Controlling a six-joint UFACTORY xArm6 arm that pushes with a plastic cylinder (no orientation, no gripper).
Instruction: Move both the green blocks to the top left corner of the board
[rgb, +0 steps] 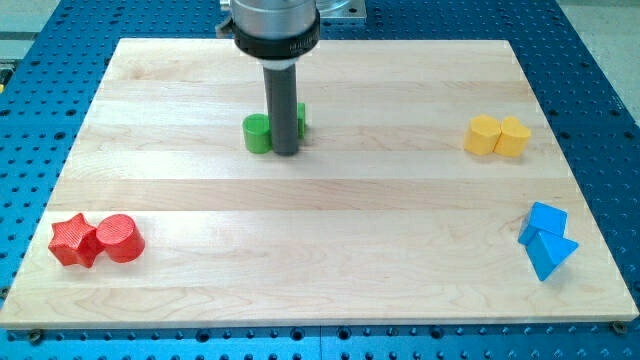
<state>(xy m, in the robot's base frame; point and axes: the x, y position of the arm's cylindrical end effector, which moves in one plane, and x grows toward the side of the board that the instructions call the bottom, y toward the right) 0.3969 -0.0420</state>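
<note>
My tip, a bare rod that pinches nothing, stands on the wooden board touching the green cylinder on its right. A second green block, shape hidden, peeks from behind the rod. Both sit right of the top left corner, so I judge a leftward push comes next.

tip sits mid-top of the tabletop, wedged between two green blocks: cylinder touching on the view's left, other one mostly hidden behind on the right | yellow pair touching, far right | blue pair lower right | red star and red cylinder touching, lower left
</note>
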